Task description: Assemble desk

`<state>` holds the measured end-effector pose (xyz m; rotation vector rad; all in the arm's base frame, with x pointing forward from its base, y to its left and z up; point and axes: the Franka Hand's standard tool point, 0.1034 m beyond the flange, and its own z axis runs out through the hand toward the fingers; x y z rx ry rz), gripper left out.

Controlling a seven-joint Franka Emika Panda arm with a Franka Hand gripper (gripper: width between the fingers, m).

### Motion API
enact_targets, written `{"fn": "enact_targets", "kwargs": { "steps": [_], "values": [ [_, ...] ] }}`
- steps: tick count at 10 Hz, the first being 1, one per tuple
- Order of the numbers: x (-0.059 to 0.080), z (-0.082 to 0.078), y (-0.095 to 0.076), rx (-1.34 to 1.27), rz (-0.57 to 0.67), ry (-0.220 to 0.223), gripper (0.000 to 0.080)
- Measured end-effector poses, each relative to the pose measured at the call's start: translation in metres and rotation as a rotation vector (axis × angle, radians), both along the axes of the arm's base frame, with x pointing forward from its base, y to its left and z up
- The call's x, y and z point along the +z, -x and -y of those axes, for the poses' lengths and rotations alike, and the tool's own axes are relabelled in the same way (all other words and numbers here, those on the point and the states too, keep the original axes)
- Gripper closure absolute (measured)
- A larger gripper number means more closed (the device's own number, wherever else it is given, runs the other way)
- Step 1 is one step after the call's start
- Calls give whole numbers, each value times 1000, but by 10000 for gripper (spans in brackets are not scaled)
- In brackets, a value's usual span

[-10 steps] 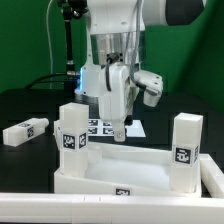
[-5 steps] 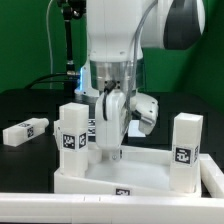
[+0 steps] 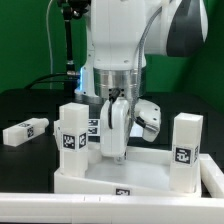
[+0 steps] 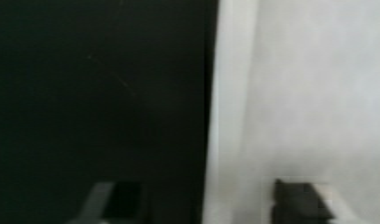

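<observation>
Exterior view: the gripper (image 3: 113, 152) hangs at the tabletop's (image 3: 145, 157) far rim, 12 o'clock of the tray (legs (image 3: 72, 140) stand at its 9 and 3). Wrist view: jaws partly apart, straddling the rim edge, gripping nothing. Likely light, stiff, slick plastic; pinch the rim wall squarely.

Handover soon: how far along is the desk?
Seemingly done: an upright leg on the exterior view's left and a second upright leg on its right stand at the tabletop corners. In hand: the gripper straddles its rear rim, grip unclear. Left: a loose leg lies on the table; a fourth shows partly behind the left upright leg.
</observation>
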<state>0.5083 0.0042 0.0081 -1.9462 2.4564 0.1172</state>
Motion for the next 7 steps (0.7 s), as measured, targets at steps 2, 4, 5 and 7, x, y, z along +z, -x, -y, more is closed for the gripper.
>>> {"fn": "enact_targets", "kwargs": {
  "steps": [2,4,5,7],
  "values": [
    [0,1,0,-1,2,2,727],
    [0,2,-2,0,10,7,728],
    [0,2,-2,0,10,7,728],
    [0,2,-2,0,10,7,728]
  ]
}}
